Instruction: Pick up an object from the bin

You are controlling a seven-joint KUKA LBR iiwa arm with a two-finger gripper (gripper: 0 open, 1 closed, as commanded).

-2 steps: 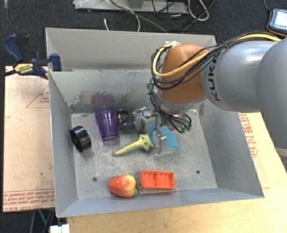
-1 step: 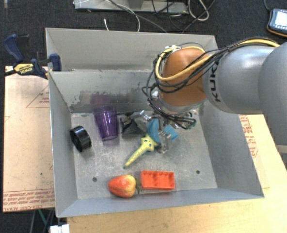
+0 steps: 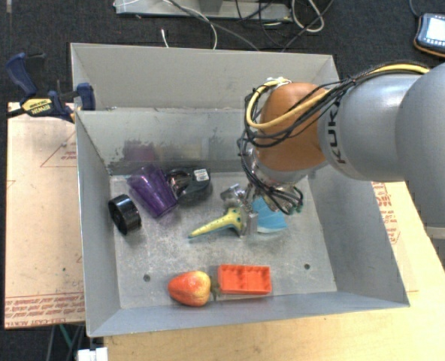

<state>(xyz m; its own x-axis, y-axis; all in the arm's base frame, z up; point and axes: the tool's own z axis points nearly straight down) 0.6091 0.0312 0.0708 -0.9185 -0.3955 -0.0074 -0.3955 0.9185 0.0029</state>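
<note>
Seven loose things share the grey bin (image 3: 95,201), with the gripper (image 3: 241,209) down near its middle.
The gripper sits at the thick end of a yellow-green pointed toy (image 3: 216,227) that lies flat, tip to the left; whether it is spread or pinching cannot be told. A light-blue piece (image 3: 271,219) lies just right of it. A purple cup (image 3: 153,190), black ring (image 3: 124,213) and black gadget (image 3: 191,184) lie to the left; a red-orange fruit (image 3: 189,288) touches an orange block (image 3: 244,280) at the front.
</note>
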